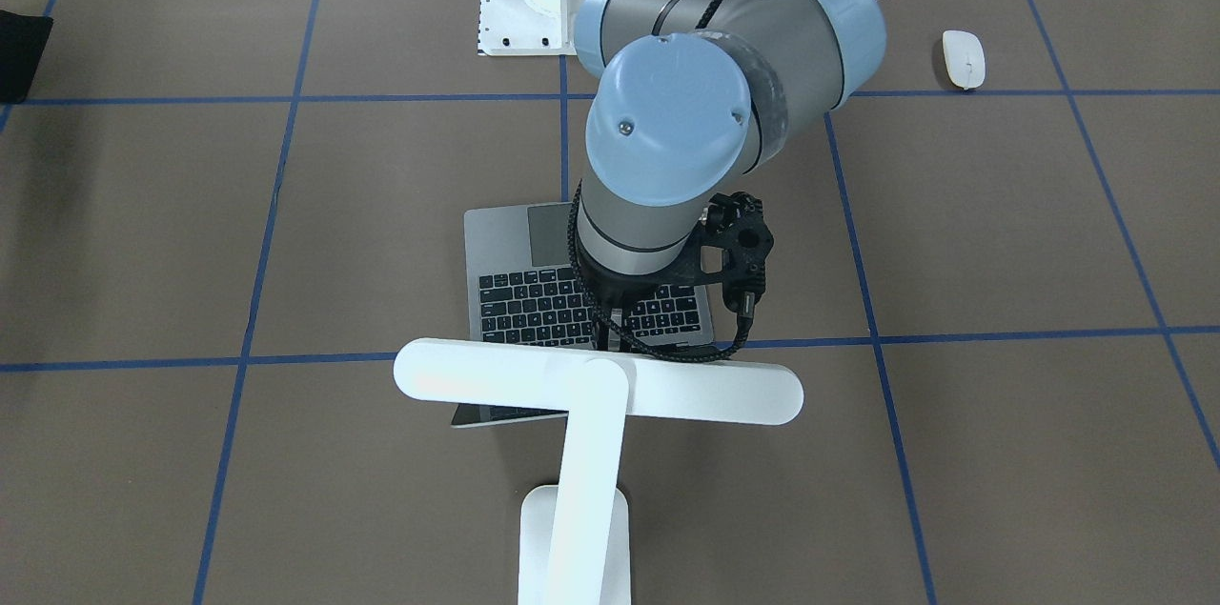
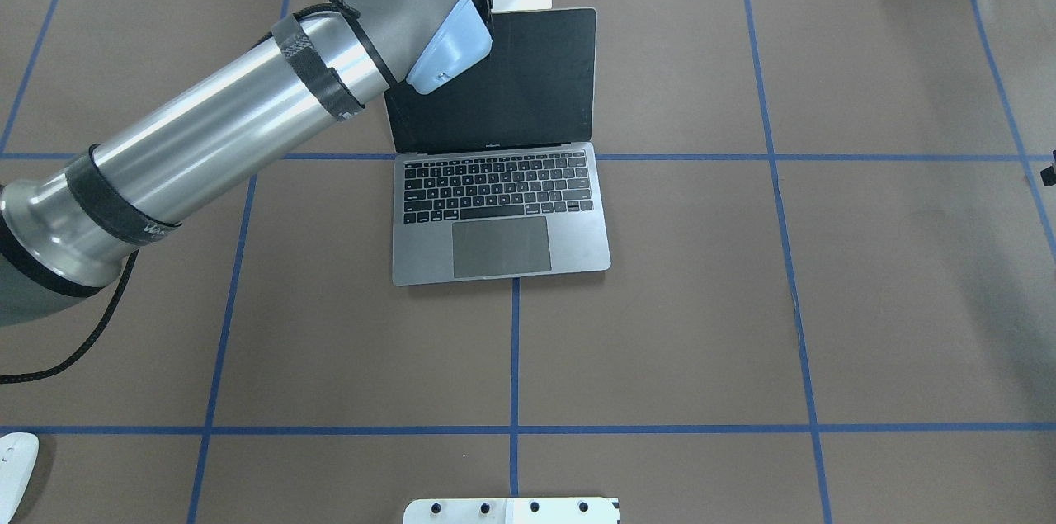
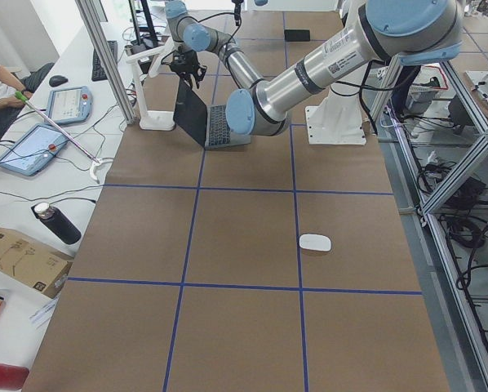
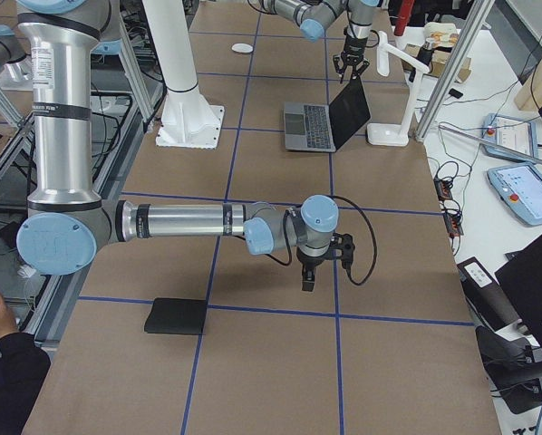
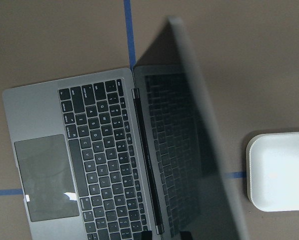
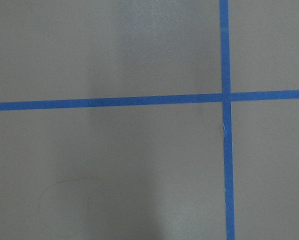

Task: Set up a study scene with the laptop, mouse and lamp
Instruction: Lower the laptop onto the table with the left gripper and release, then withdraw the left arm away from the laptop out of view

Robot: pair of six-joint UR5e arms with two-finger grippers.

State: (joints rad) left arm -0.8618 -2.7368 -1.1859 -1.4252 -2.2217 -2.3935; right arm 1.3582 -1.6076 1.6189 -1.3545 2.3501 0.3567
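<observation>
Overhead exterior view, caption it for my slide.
Left arm above the open laptop's screen corner; mouse at near-left edge.

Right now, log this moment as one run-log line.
laptop open, screen dark | lamp upright behind laptop | mouse apart on robot's left | left gripper by laptop's top edge, grip unclear | right gripper above table

Left arm point(image 2: 206, 132) stretched far forward, right arm point(image 4: 180, 220) low, wrist down

Slim space-grey laptop point(image 2: 503, 256): matt metal shell, matt black keys point(image 2: 495, 186), glossy dark screen point(image 2: 528, 78) that reflects the keyboard. White T-shaped desk lamp point(image 1: 591, 453): smooth plastic, slight sheen. Small white oval mouse point(image 1: 964, 58): smooth, glossy. Brown counter point(image 2: 701, 326): matt covering, blue tape lines point(image 2: 660, 429).
</observation>
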